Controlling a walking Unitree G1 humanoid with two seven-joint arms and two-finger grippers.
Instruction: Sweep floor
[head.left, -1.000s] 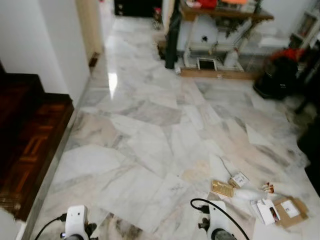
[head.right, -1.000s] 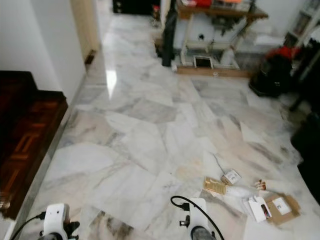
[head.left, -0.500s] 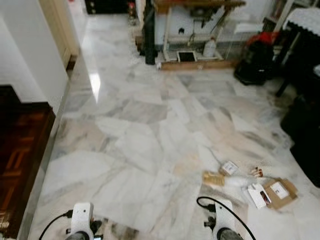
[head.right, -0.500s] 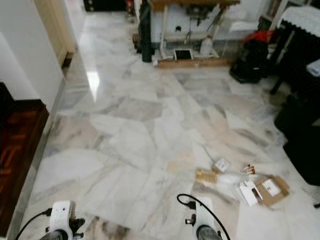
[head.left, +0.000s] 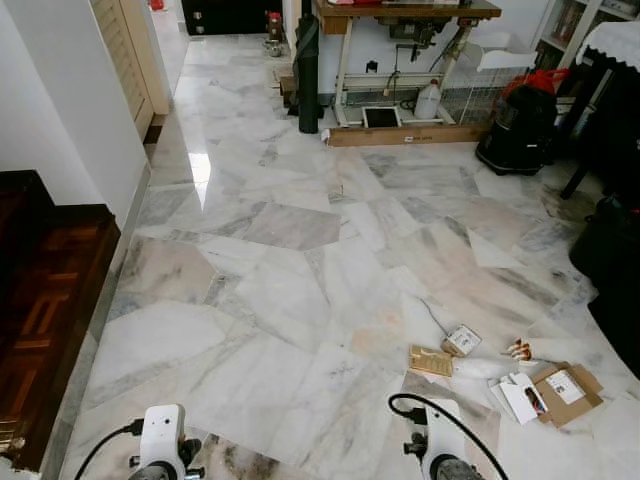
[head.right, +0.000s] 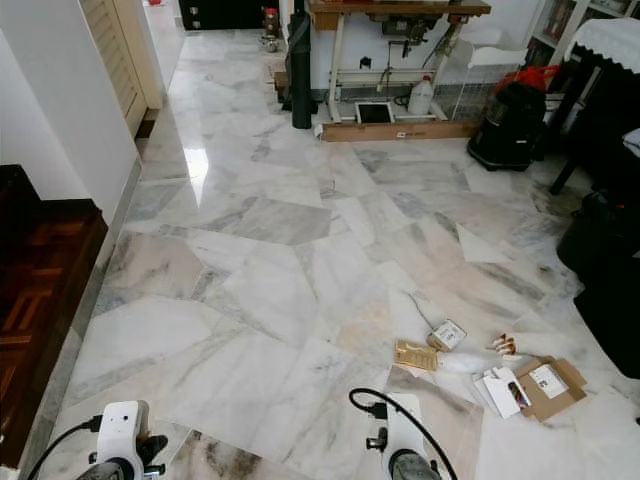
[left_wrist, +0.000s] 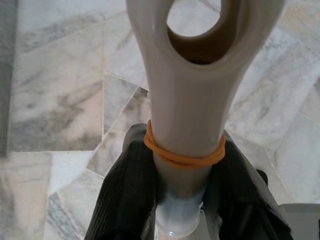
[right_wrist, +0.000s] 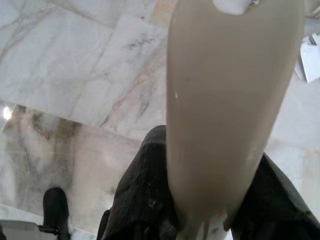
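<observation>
A: status? where's the debris

B: litter cluster on the white-grey marble floor (head.left: 300, 290): open brown cardboard box (head.left: 567, 392) with white paper scraps (head.left: 517, 397) touching its near side, flat tan card packet (head.left: 431, 361) and small white-labelled carton (head.left: 461, 340) further from the box, toward the dark wood stair edge (head.left: 50, 310)

A: grippers?

B: left gripper (left_wrist: 185, 200) clamped round a beige plastic handle with a hang-hole and an orange rubber band (left_wrist: 185, 100). right gripper (right_wrist: 200, 210) clamped round a beige plastic handle (right_wrist: 225, 110), also with a hang-hole. can't see either tool's working end, so broom vs dustpan is a guess

A: step?

B: looks like approach, nothing swept yet. litter is just beyond the right wrist (head.left: 435, 455), on the box side

A: next?

B: my read: turn toward the box, lower the bristles behind the scraps, pull them together. light paper may skid on polished marble
</observation>
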